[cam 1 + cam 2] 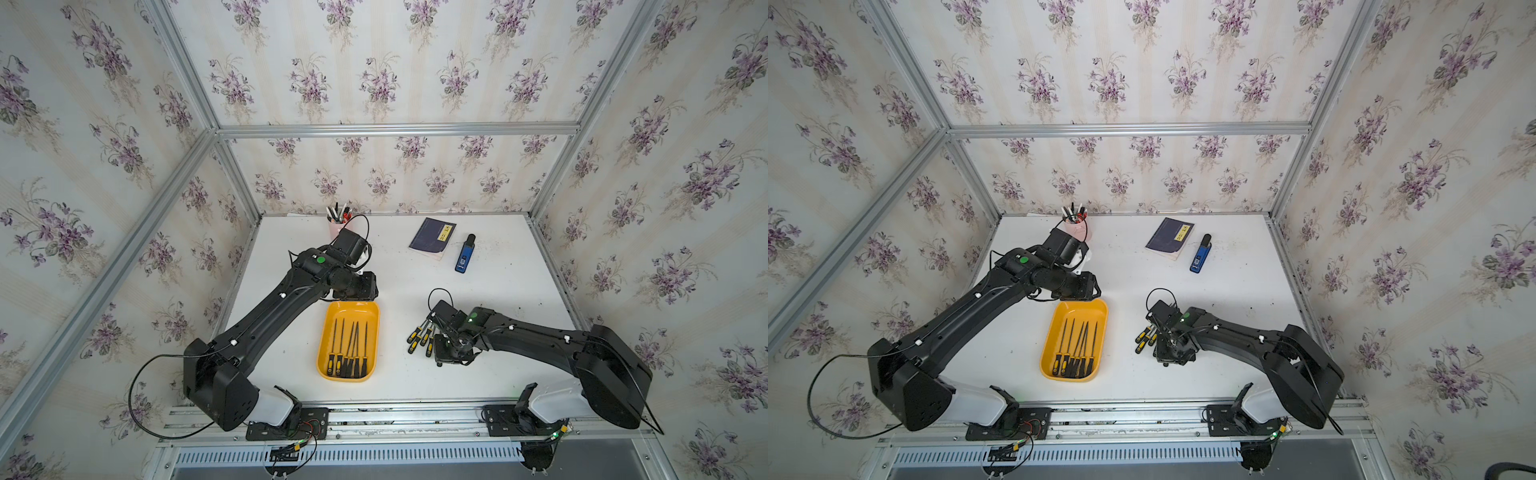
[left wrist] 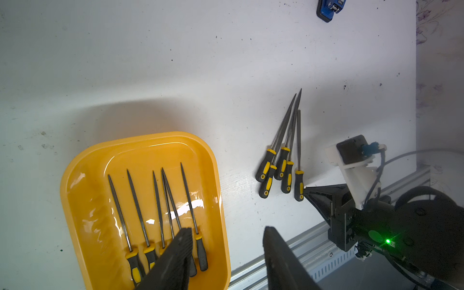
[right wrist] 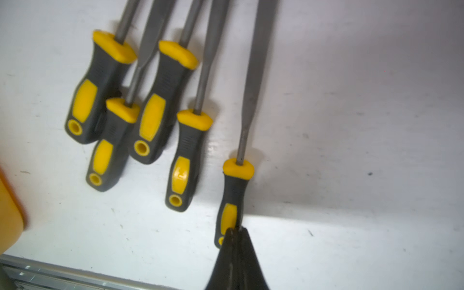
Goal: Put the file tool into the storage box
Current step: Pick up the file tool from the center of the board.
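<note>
Yellow tray [image 1: 349,306] sat near the front edge of the counter [image 1: 498,291], a little left of the middle, long side running front to back. Several files lay in it already, handles toward the front edge and blades side by side. That lay suits the tray, which looked only just longer than the tools.

Loose files [image 1: 419,337] sat in a fan on the bare counter beside the tray's right side, apart from it, handles also toward the front.

- Right hand [image 3: 235,229]: fingers pressed together at the butt end of the outermost file [image 3: 234,190], the one farthest from the tray. That file lay flat on the counter. I could not tell whether the handle was truly pinched or only touched at its edge. Taking the outside one made sense: clear of its neighbours, with the handle end free.
- Left hand [image 2: 227,231]: fingers half apart, nothing between them, hovering by the tray's far end. Probably parked out of the way.

Pen cup [image 1: 337,227], booklet [image 1: 432,239] and blue gadget [image 1: 463,257] stood toward the back edge, not involved.
</note>
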Robot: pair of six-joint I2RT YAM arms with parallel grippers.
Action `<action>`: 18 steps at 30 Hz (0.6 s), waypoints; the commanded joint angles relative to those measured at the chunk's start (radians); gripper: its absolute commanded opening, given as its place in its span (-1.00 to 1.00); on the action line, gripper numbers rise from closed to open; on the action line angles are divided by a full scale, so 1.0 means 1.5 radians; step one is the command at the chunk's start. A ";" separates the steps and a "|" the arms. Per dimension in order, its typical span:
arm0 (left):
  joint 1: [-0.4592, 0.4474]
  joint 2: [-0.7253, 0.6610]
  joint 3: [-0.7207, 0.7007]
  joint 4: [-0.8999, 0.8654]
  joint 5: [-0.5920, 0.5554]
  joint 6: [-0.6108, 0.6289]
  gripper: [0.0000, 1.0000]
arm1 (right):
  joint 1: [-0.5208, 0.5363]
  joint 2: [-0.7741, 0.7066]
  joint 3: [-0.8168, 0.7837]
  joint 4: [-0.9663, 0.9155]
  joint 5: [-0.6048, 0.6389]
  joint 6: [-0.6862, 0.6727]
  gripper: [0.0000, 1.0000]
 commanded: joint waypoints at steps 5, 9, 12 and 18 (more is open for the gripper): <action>0.000 0.005 -0.003 0.013 0.007 -0.001 0.02 | -0.001 -0.021 0.000 -0.023 0.015 -0.006 -0.84; 0.000 0.007 -0.001 0.015 0.009 0.000 0.02 | -0.001 -0.042 0.005 0.001 0.000 -0.009 -0.26; 0.000 0.010 0.000 0.015 0.010 0.001 0.02 | -0.001 -0.045 0.014 0.007 -0.006 -0.012 -0.02; 0.000 0.012 -0.005 0.018 0.013 0.001 0.02 | 0.002 0.006 0.021 0.012 -0.026 -0.031 -0.03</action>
